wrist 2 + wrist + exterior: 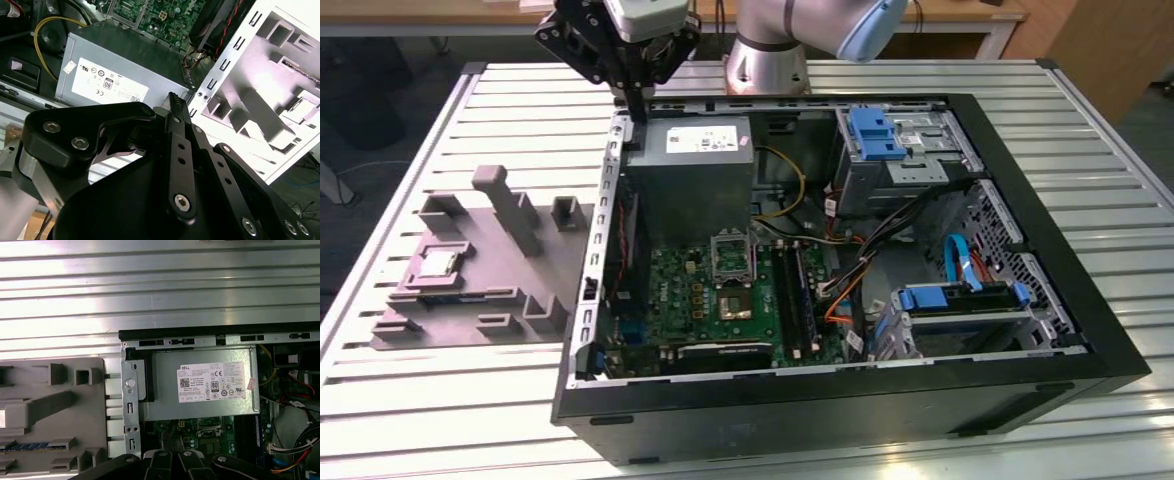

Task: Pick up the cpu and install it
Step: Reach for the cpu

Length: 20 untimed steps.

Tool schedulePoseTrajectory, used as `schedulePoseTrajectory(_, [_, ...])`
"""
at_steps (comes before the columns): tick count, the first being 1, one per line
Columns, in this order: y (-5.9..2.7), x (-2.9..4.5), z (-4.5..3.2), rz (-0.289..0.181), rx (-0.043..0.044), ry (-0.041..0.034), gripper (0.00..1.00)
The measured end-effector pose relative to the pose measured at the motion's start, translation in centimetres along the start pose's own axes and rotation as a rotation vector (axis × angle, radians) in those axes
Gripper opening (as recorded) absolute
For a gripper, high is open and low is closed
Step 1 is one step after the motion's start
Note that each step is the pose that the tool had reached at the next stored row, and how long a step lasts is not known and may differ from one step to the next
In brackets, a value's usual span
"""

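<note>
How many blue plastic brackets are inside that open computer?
2. The far blue bracket is at the far end of the computer case; the near blue bracket is toward the exterior view's right. Others may be hidden.

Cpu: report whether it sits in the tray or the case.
In the tray: the exterior view shows the cpu lying on the grey tray, outside the case.

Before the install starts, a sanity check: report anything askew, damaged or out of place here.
Nothing stands out. The cpu lies flat in its recess in the grey tray, the cables lie inside the open case, and the pincer, shut on nothing, hangs above the case's corner by the power supply.
</note>
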<state>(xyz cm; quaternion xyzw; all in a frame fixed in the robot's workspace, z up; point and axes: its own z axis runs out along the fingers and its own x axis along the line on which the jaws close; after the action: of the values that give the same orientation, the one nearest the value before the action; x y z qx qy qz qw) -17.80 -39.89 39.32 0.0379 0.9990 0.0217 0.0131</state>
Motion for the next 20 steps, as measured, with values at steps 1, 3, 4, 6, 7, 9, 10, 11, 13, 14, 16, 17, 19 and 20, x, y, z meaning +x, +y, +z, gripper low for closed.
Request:
schedulePoseTrajectory(1, [0.0, 0.03, 0.0, 0.0, 0.0, 0.0, 0.11])
schedulePoseTrajectory(3, [-0.01, 0.09, 0.0, 0.0, 0.0, -0.0001, 0.11])
schedulePoseTrajectory(4, [-0.01, 0.13, 0.0, 0.0, 0.0, 0.0, 0.11])
schedulePoseTrajectory(6, [-0.02, 0.19, 0.0, 0.0, 0.0, -0.0001, 0.11])
schedulePoseTrajectory(7, [-0.02, 0.22, -0.01, 0.0, 0.0, 0.0, 0.11])
schedulePoseTrajectory(9, [-0.02, 0.28, -0.01, 0.0, 0.0, 0.0, 0.11])
schedulePoseTrajectory(10, [-0.02, 0.31, -0.01, 0.0, 0.0, 0.0, 0.11])
schedulePoseTrajectory(11, [-0.03, 0.35, -0.01, 0.0, 0.0, 0.0, 0.11])
schedulePoseTrajectory(13, [-0.03, 0.42, -0.01, 0.0, 0.0, 0.0, 0.11])
schedulePoseTrajectory(14, [-0.03, 0.45, -0.01, 0.0, 0.0, 0.0, 0.11])
schedulePoseTrajectory(16, [-0.04, 0.54, -0.01, 0.0, 0.0, 0.0, 0.11])
schedulePoseTrajectory(17, [-0.04, 0.58, -0.02, 0.0, 0.0, 0.0, 0.11])
schedulePoseTrajectory(19, [-0.05, 0.66, -0.02, 0.0, 0.0, 0.0, 0.11])
schedulePoseTrajectory(20, [-0.05, 0.7, -0.02, 0.0, 0.0, 0.0, 0.11])
